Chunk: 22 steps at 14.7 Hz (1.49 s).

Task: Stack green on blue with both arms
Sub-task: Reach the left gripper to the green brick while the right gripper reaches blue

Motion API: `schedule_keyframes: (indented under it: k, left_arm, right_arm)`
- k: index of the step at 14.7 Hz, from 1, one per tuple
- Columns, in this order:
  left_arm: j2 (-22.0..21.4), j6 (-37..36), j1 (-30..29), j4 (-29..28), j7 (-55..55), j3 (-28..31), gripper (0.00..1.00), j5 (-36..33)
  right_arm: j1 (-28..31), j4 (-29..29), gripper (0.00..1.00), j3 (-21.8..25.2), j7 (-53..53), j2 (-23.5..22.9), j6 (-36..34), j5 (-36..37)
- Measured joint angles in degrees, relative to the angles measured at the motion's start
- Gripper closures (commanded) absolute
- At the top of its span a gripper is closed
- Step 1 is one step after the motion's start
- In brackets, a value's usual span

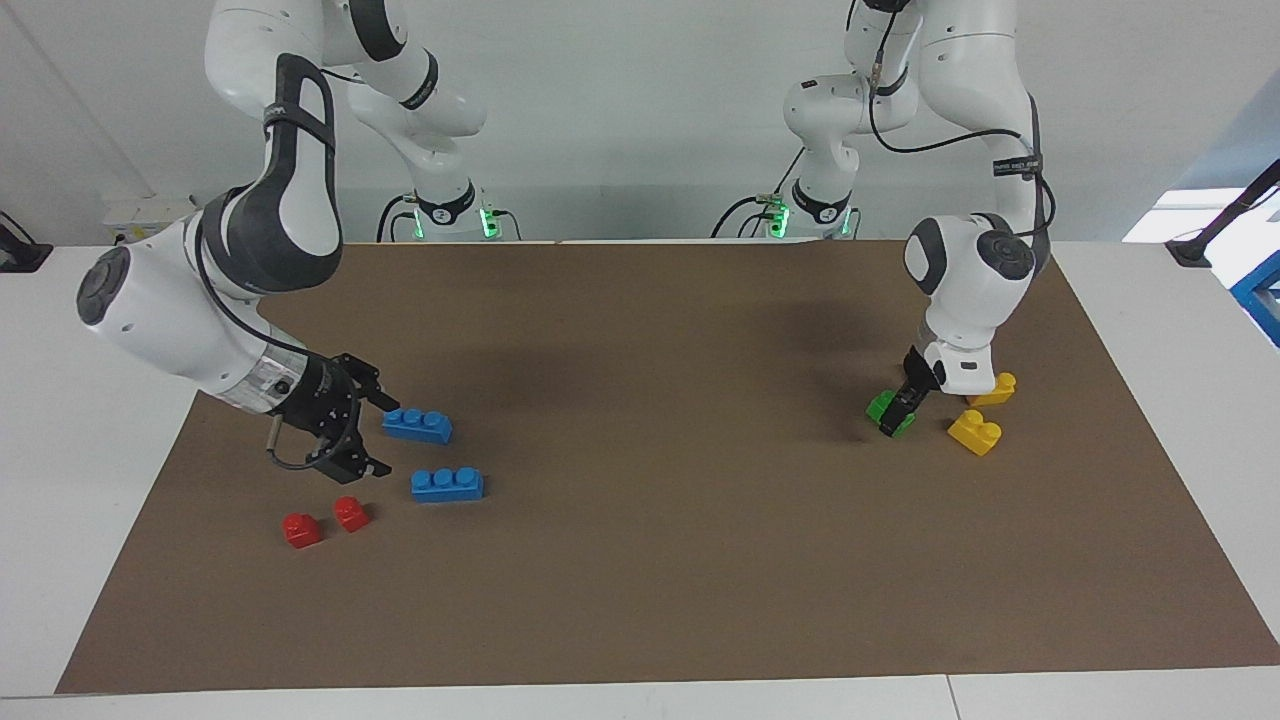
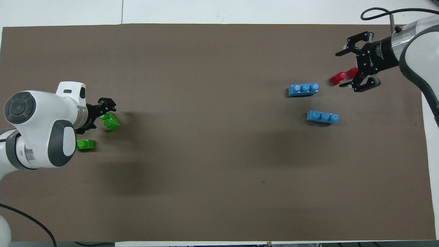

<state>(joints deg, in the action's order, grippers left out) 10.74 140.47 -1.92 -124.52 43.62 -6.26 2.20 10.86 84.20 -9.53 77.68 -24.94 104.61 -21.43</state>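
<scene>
Overhead view: left arm (image 2: pixel 41 137) hides yellow bricks (image 1: pixel 975 432); both grippers' jaws apart.

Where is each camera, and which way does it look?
Facing view: high across the table, looking at both arms, their bases and whole bodies.
Overhead view: high above the robots' end, looking steeply down; only forearms and grippers show.
Both show the left gripper at a green brick, the right gripper beside the blue bricks.

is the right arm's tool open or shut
Open: the right tool has its two fingers spread wide apart, raised beside the blue bricks, holding nothing.
</scene>
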Motion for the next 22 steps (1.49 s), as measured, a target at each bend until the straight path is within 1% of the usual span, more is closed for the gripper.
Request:
schedule_keyframes:
  k: [4, 7, 9, 10, 11, 12, 13, 14, 15, 16, 19, 22]
  left_arm:
    - [1.45, -0.75, -0.08, 1.85, 1.07, 0.21, 0.00, 0.00]
    - [2.18, -0.80, -0.08, 2.32, 1.14, 0.21, 0.04, 0.00]
    - [2.46, -0.91, -0.08, 3.00, 1.14, 0.21, 0.10, 0.00]
    - [2.54, -1.11, -0.08, 3.21, 1.13, 0.21, 0.17, 0.00]
    - [2.63, -1.47, -0.08, 3.36, 1.13, 0.21, 0.27, 0.00]
    - [2.69, -1.74, -0.08, 3.44, 1.13, 0.22, 0.36, -0.01]
    - [2.72, -1.81, -0.08, 3.47, 0.99, 0.23, 0.50, -0.02]
    - [2.74, -1.84, -0.08, 3.48, 0.70, 0.24, 0.61, -0.03]
    - [2.75, -1.87, -0.08, 3.48, 0.25, 0.25, 0.78, -0.03]
    - [2.76, -1.89, -0.08, 3.48, -0.24, 0.29, 0.99, -0.04]
    - [2.77, -1.92, -0.08, 3.52, -3.51, 0.31, 1.00, -0.05]
    - [2.77, -1.93, -0.09, 3.55, -6.08, 0.32, 1.00, -0.05]
  right_arm:
    - [0.40, 0.40, 0.04, 0.17, 0.00, -2.69, -0.30, 0.00]
    - [0.09, 0.44, 0.04, 0.11, 0.00, -4.46, 1.78, -0.04]
    - [-0.54, 0.56, 0.04, 0.05, 0.00, -5.43, 4.01, -0.09]
    - [-0.85, 0.61, 0.04, 0.05, 0.00, -6.01, 5.10, -0.10]
    - [-1.09, 0.66, 0.04, 0.04, 0.00, -6.67, 6.22, -0.11]
    - [-1.24, 0.68, 0.04, 0.05, 0.00, -7.37, 7.30, -0.11]
    - [-1.36, 0.69, 0.04, 0.05, 0.00, -8.01, 8.30, -0.11]
    - [-1.45, 0.69, 0.04, 0.05, 0.00, -8.52, 9.02, -0.11]
    - [-1.50, 0.70, 0.04, 0.05, 0.00, -8.88, 9.60, -0.12]
    - [-1.55, 0.74, 0.04, 0.03, 0.00, -9.10, 10.25, -0.12]
    - [-2.13, 1.36, 0.03, -0.01, 0.00, -9.31, 10.41, -0.12]
    - [-2.16, 1.77, 0.02, 0.04, 0.01, -9.32, 9.10, -0.12]
